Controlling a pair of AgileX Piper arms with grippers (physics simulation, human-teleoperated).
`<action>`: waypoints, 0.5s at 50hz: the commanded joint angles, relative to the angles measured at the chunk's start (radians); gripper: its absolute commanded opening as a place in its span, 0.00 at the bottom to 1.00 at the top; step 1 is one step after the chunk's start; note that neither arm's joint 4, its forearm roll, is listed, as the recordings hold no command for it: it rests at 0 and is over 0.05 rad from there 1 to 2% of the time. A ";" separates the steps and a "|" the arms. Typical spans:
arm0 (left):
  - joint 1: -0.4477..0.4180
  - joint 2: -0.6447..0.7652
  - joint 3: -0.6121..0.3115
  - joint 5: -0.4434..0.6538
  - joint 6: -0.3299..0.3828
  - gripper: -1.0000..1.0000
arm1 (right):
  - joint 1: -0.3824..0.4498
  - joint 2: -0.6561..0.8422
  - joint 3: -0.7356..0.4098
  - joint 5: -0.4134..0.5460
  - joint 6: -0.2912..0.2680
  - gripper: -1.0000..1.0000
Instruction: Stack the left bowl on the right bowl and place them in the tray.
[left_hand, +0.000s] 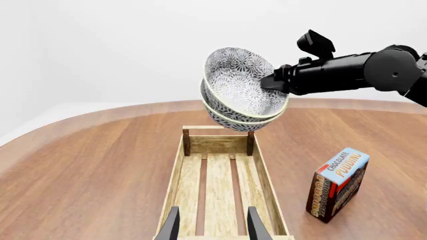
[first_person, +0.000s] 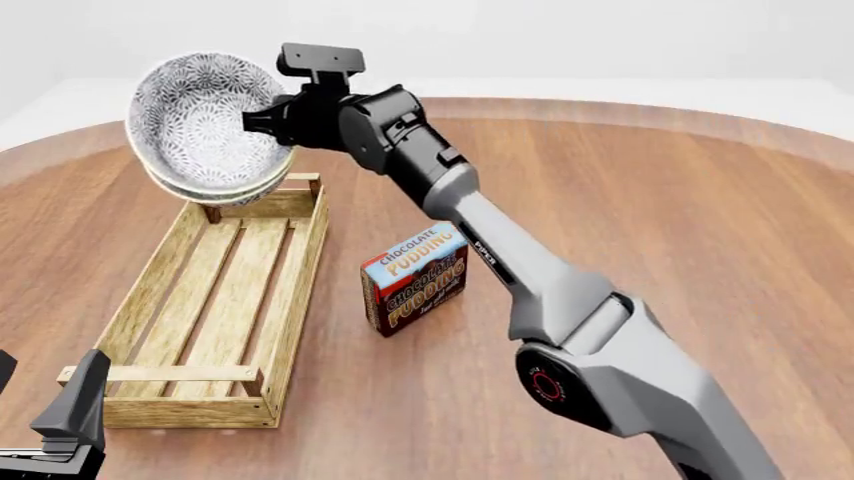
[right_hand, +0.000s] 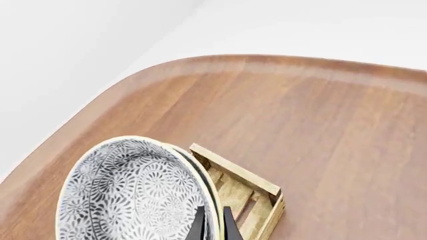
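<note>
right gripper (first_person: 267, 122) clamped on rims of stacked bowls (first_person: 207, 130), tilted above tray (first_person: 214, 300) far end | left gripper (left_hand: 213, 222) parted, empty | bowls likely rigid, slick, breakable; rim pinch fits

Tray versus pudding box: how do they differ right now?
The tray is a long open-topped crate of light wooden slats lying flat; the chocolate pudding box is a closed printed carton standing upright. The tray is much the longer of the two. The stacked bowls, held by the right hand, hang tilted above the tray's far end, while nothing hangs over the box. Both rest on the table.
</note>
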 joint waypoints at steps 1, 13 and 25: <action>0.000 0.000 0.000 0.000 0.000 1.00 | 0.034 0.031 -0.011 -0.046 0.022 0.00; 0.000 0.000 0.000 0.000 0.000 1.00 | 0.057 0.059 -0.008 -0.063 0.036 0.00; 0.000 0.000 0.000 0.000 0.000 1.00 | 0.064 0.075 -0.005 -0.070 0.042 0.00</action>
